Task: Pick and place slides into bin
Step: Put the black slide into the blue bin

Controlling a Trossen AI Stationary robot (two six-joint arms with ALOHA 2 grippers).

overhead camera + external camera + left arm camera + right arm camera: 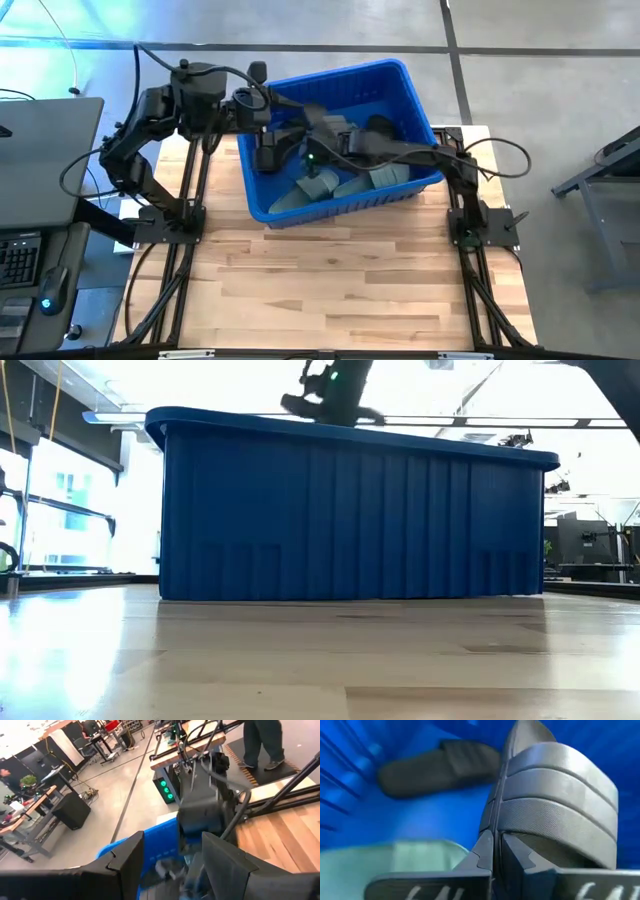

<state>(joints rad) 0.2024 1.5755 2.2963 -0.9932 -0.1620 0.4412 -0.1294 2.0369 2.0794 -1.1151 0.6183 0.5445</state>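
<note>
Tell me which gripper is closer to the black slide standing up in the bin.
Right. The right gripper is shut on the black slide inside the bin. The left gripper hovers open over the bin's left end, apart from it.

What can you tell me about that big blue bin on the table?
The bin is a large rectangular tub of bright blue plastic with a rolled rim and ribbed walls. It stands upright on the far part of the wooden table, turned a little askew. Inside lie several slides, some pale green, some black. Both robot arms reach in over its rim. The right gripper, fingers shut, is down inside among the slides, and the left gripper hangs over the bin's left end.
</note>
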